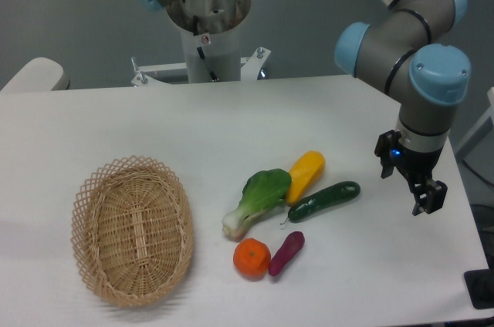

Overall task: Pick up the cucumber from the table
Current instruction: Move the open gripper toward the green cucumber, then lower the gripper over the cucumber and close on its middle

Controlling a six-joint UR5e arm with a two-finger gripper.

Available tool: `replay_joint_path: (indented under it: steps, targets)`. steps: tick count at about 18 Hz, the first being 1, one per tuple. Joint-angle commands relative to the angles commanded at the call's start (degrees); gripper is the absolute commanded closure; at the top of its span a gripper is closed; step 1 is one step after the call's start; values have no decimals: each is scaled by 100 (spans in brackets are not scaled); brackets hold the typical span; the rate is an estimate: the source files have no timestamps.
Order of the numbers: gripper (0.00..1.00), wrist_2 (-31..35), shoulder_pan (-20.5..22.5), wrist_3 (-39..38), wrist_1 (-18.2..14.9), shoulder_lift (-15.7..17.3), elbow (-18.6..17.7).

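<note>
Right of the cucumber (324, 200), well apart from it, the gripper (423, 193) hangs empty, fingers seemingly spread; the cucumber lies untouched on the table (116, 123); approach, grasp and lift remain.

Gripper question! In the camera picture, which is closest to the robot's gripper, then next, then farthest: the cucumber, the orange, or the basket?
From the gripper:
1. Cucumber, just to its left in the picture.
2. Orange, lower, near the middle.
3. Basket, far across the table.

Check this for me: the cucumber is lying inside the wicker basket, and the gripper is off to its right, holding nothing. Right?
Not quite. The fixed camera shows the cucumber lying on the table, right of the wicker basket. The gripper is off to its right, holding nothing.
</note>
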Motion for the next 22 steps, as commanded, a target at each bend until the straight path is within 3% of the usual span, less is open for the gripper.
replay_joint_path:
  steps: [12, 18, 22]
  targets:
    - [5, 35, 17, -9, 149, -105, -158]
    - [5, 70, 9, -18, 333, -351, -254]
    - [5, 605, -35, -17, 491, -396, -526]
